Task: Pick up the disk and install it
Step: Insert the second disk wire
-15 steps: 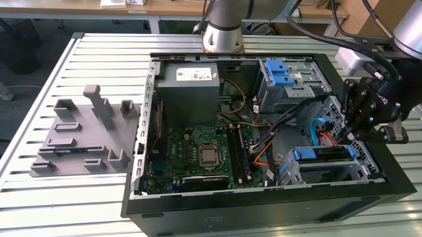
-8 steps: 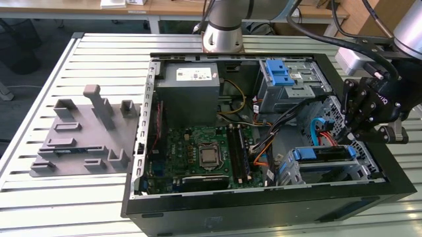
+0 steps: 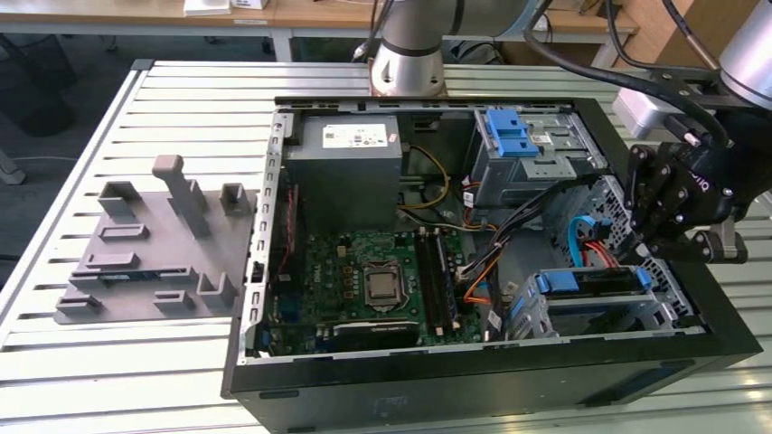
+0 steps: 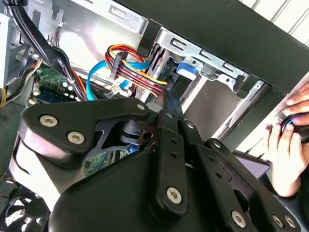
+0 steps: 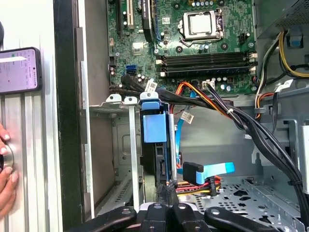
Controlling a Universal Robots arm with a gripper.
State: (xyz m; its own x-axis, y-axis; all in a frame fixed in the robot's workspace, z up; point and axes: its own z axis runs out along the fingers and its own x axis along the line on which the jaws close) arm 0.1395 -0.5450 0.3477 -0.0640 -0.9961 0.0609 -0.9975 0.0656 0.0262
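The disk (image 3: 591, 282) stands on edge in the lower drive cage (image 3: 657, 312) at the near right corner of the open computer case; its blue bracket (image 5: 155, 128) faces up between the cage's metal rails. My black gripper (image 3: 645, 246) hangs just above the case's right side, over the disk's cable end. In the first wrist view the gripper (image 5: 167, 188) has its fingers pressed together at the disk's rear edge, beside the blue ribbon plug (image 5: 195, 170). In the second wrist view the gripper (image 4: 166, 99) tapers to a single narrow tip with nothing between the fingers.
A grey power-supply box (image 3: 350, 149) and an upper cage with a blue latch (image 3: 522, 136) fill the case's far side; the motherboard (image 3: 374, 280) lies in the middle. Cable bundles (image 5: 227, 108) cross near the disk. A person's hand (image 5: 5, 174) and a phone (image 5: 19, 70) rest outside the case wall.
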